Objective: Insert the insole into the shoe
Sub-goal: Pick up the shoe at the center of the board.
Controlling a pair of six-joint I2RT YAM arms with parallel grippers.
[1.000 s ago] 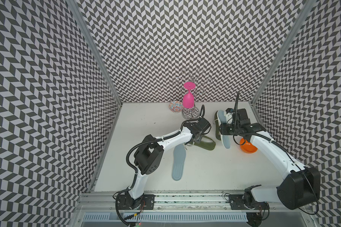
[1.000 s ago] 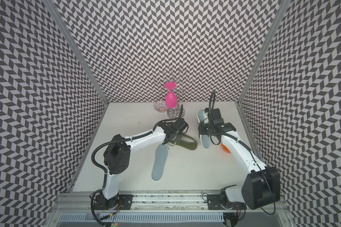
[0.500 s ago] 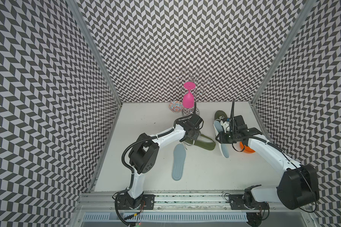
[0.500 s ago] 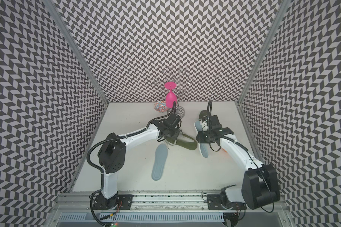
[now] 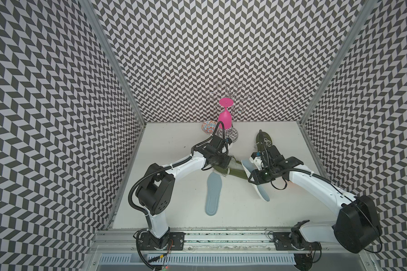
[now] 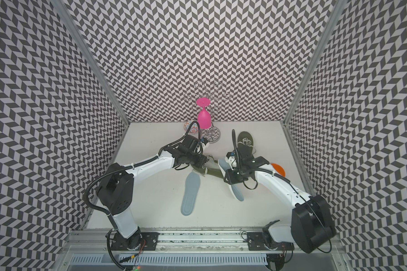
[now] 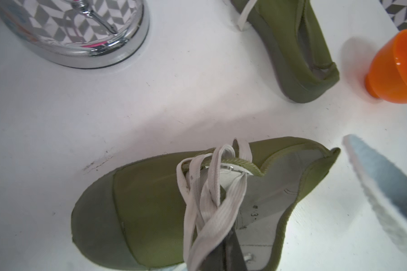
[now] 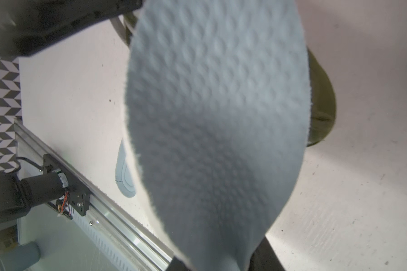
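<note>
White counter [image 5: 174, 140]: left end effector [image 5: 221, 167] has clamped shut on the shoe [image 5: 236, 173]; right end effector [image 5: 253, 179], gripping the insole [image 5: 263, 196], has moved left toward it.

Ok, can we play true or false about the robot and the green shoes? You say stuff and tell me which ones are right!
1. The right gripper holds a pale blue foam insole. True.
2. That insole is already inside the olive-green canvas shoe. False: it hangs in the air just beside the shoe's heel opening.
3. The left gripper is wide open, high above the shoe. False: it is shut on the shoe by its white laces.
4. A second pale blue insole lies flat on the white table. True.
5. The pink wine glass stands upright on the table. False: it hangs upside down from the chrome wire rack.
</note>
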